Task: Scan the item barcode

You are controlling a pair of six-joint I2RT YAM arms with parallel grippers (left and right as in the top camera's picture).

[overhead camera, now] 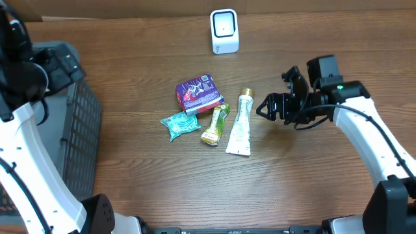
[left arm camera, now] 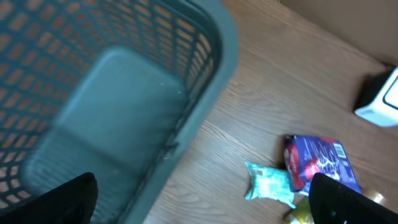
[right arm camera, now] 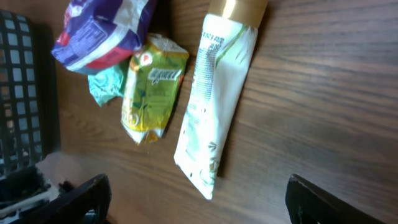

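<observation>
Overhead: 4 items lie mid-table, none held. White tube [overhead camera: 239,125] w/ gold cap lies flat, cap twd 12 o'clock, crimped end twd 6. Yellow-green pouch [overhead camera: 215,125] sits just beside it at its 9 o'clock. Purple packet [overhead camera: 199,93] is at the pouch's 11 o'clock, and teal packet [overhead camera: 181,124] at the pouch's 9, tucked under the purple one's lower edge. White scanner [overhead camera: 225,30] stands upright at the table's 12 o'clock, well apart from the cluster. Grey basket [overhead camera: 77,123] is at the table's 9 o'clock. Right gripper [overhead camera: 268,108] hovers at the tube's 3 o'clock, near but not touching. In the R wrist view its fingers [right arm camera: 81,199] are spread wide w/ nothing between, tube and pouch ahead. Left gripper [left arm camera: 205,208] is over the basket rim. Its fingertips [left arm camera: 62,199] are also spread apart, released and empty.
</observation>
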